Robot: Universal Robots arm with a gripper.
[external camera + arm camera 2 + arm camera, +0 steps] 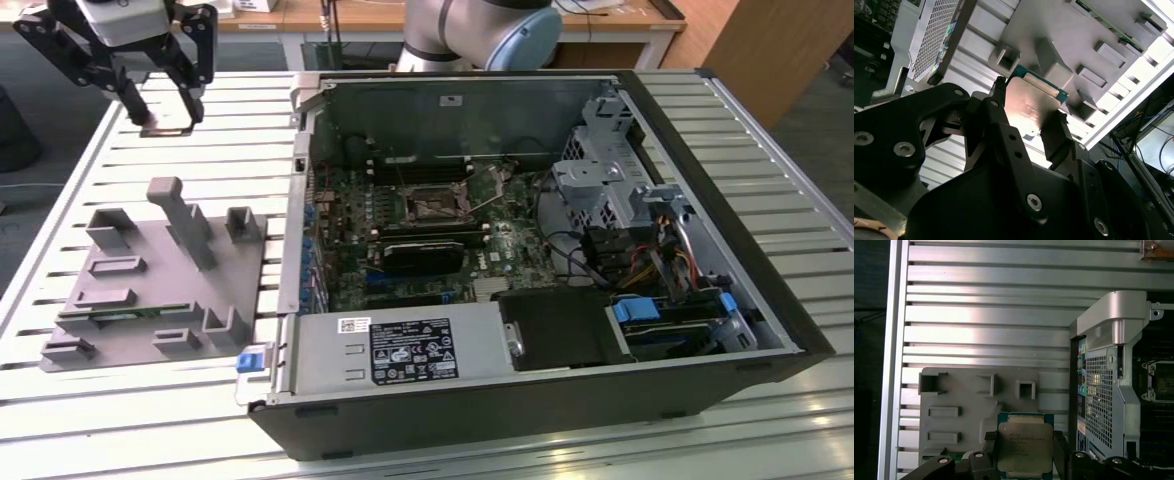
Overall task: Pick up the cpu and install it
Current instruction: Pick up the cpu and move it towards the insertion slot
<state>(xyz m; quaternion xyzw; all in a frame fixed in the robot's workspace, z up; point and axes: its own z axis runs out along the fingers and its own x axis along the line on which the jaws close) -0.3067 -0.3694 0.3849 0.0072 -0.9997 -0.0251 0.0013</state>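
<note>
The cpu (1024,444) is a flat square chip with a silver metal top on a green rim. My gripper (1025,452) is shut on it, one black finger on each of two opposite edges. In the second wrist view the cpu (1030,102) sits between the fingers (999,107), held in the air above the grey holder plate (1064,35). In the exterior view the gripper (171,118) hangs at the far left above the slatted table, the cpu (170,128) at its tips. The motherboard's square socket (434,208) lies inside the open computer case (694,250), to the exterior view's right.
The grey holder plate (147,290) with raised posts and slots lies on the slatted table (200,410) left of the case. A green memory stick (127,318) rests in one slot. The case's upright wall (304,180) stands between the gripper and the motherboard.
</note>
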